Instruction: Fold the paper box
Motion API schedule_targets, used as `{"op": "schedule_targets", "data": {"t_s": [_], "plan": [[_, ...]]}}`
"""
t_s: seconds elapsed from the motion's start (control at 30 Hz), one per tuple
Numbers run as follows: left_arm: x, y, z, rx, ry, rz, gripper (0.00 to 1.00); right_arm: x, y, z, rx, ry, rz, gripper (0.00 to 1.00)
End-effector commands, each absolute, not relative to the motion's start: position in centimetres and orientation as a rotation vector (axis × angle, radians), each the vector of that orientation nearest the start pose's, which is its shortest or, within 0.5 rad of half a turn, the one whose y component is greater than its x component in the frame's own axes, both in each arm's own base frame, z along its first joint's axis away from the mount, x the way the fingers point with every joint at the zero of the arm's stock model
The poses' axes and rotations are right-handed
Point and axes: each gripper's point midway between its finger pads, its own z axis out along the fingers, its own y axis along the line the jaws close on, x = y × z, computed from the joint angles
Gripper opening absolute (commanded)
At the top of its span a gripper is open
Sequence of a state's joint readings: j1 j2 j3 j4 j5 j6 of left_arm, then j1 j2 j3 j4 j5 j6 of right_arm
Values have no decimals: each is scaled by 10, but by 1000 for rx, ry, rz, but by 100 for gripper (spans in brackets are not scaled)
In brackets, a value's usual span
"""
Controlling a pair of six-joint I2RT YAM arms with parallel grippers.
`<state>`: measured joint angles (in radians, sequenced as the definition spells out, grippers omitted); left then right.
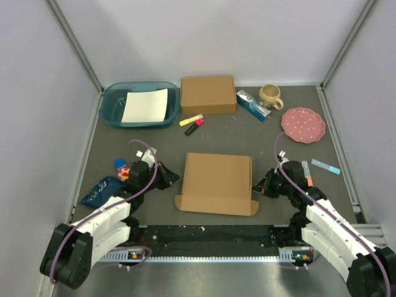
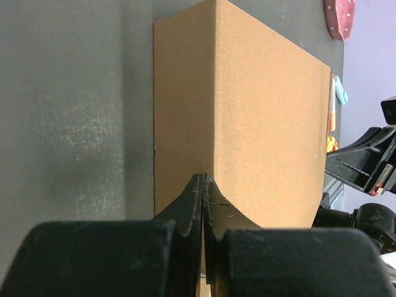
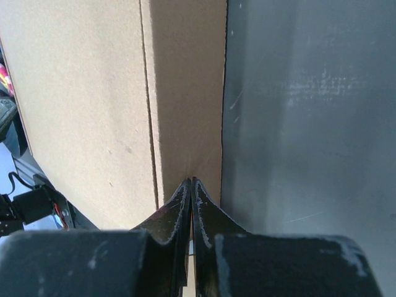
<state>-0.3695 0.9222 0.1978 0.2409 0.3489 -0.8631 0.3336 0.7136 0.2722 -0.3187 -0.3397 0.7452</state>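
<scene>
Plain brown cardboard paper box [image 1: 216, 178] sits mid-surface [image 1: 247, 139], lid down, front flap [image 1: 213, 205] sticking out nearside. Left tool [image 1: 167, 179] and right tool [image 1: 260, 184] are fully closed with nothing visibly pinched, tips at the box sides. Push inward evenly and keep the box square.

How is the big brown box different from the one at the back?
The paper box looks bigger than the back box. The paper box has a flap sticking out along its near edge; the back box shows none. The paper box lies in the middle; the back box sits beside the blue tub. Both are plain brown cardboard.
</scene>
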Motion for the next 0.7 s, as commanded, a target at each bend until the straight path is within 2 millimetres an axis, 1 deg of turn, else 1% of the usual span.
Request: {"op": "schedule_targets", "data": {"t_s": [0.0, 0.03, 0.07, 0.2, 0.37, 0.47, 0.53, 0.67], "plan": [[220, -186, 84, -268, 2160, -1114, 0, 178, 156, 63, 296, 2409, 945, 0], [220, -184, 84, -269, 2155, -1103, 0, 178, 156, 62, 298, 2409, 937, 0], [217, -181, 78, -276, 2177, -1079, 0, 177, 155, 61, 298, 2413, 933, 0], [214, -175, 75, -279, 2184, -1036, 0, 174, 153, 58, 304, 2432, 921, 0], [208, -177, 71, -262, 2202, -1060, 0, 169, 153, 55, 301, 2450, 924, 0], [207, -183, 75, -236, 2195, -1101, 0, 166, 155, 55, 296, 2455, 940, 0], [206, -185, 76, -223, 2202, -1115, 0, 166, 156, 56, 289, 2449, 947, 0], [201, -191, 77, -198, 2214, -1148, 0, 170, 157, 65, 287, 2420, 957, 0]]}}
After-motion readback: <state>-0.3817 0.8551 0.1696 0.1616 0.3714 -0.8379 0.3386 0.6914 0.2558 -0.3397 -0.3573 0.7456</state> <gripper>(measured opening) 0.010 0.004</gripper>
